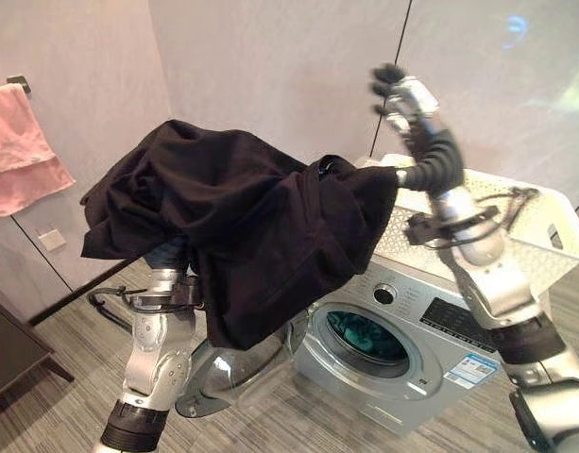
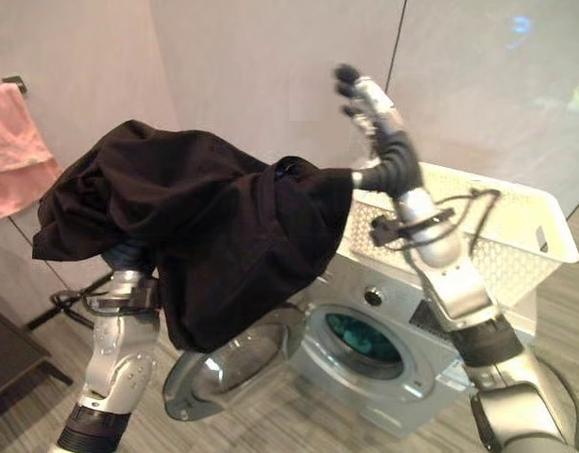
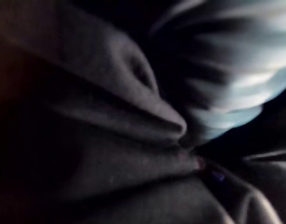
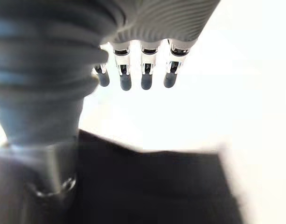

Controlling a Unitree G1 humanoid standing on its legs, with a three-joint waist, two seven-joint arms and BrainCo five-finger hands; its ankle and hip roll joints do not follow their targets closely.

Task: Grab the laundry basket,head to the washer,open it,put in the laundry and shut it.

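Black cotton garment (image 1: 242, 226) drapes over left hand, centre frame; grip unreadable. Right hand (image 1: 400, 91), fingers relaxed, raised above its right edge.

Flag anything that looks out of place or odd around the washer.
The black garment is draped over the left arm, hiding the left hand, instead of going into the open washer. The white laundry basket sits on top of the washer. The right hand is raised, fingers straight, holding nothing.

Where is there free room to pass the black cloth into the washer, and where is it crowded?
The round opening of the washer is free at the front, between its open door and the panel; something teal lies deep inside. The top is crowded: the white basket fills it. The black cloth covers the left hand; the right hand is raised and holds nothing.
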